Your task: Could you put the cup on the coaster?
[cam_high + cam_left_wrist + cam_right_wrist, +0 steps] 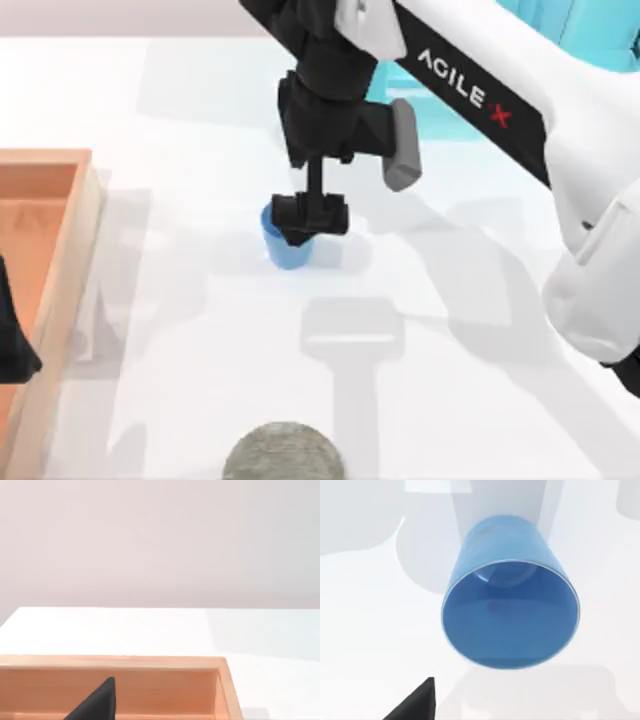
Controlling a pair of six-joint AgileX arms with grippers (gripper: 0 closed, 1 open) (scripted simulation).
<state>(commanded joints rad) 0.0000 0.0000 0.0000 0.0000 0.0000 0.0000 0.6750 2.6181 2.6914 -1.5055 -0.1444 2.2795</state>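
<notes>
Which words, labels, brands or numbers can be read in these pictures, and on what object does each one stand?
"AGILE X": white letters with a red X, on the black band of the right arm in the top view.
The cup, the coaster and the wooden tray bear no text.

Surfaces and finishes, as seen

Cup: smooth blue plastic look, slight sheen on the inner wall, thin pale rim. Coaster: grey, speckled, stone-like, matt and grainy. Table: smooth white, faintly glossy, carries soft shadows. Tray at the table's left edge: pale wood, matt, plain light grain, lighter along the rim. Right gripper over the cup: matt black. Right arm casing: smooth white, semi-gloss, printed lettering. Left gripper at the left edge: matt black.
</notes>
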